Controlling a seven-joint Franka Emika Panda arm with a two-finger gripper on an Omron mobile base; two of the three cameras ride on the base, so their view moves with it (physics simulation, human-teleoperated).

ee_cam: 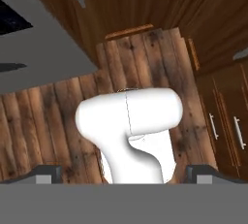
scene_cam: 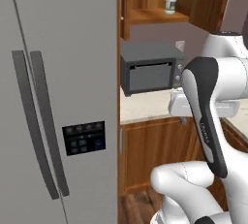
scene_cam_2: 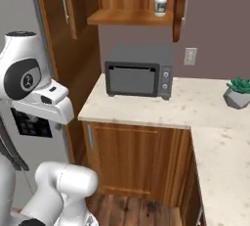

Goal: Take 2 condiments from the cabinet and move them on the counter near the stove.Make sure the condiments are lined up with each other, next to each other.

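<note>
A white jar with a dark lid, one of the condiments (scene_cam: 170, 3) (scene_cam_2: 160, 4), stands on the wooden shelf of the open cabinet (scene_cam: 156, 16) (scene_cam_2: 128, 17), high above the counter (scene_cam: 144, 105) (scene_cam_2: 205, 108). The cabinet door (scene_cam_2: 57, 10) with its silver bar handle is swung open to the left. My gripper (ee_cam: 124, 173) hangs well below the shelf and points down at the wood floor (ee_cam: 48, 116). Its fingertips (ee_cam: 48, 172) stand far apart with nothing between them, so it is open. The hand's white body (scene_cam: 181, 104) (scene_cam_2: 49, 103) hovers by the counter's front edge. The stove is out of view.
A dark grey toaster oven (scene_cam: 150, 70) (scene_cam_2: 139, 71) sits on the counter under the cabinet. A grey refrigerator (scene_cam: 58, 97) fills the left side. A small potted plant (scene_cam_2: 238, 92) stands at the counter's far right, near a wall outlet (scene_cam_2: 190, 56).
</note>
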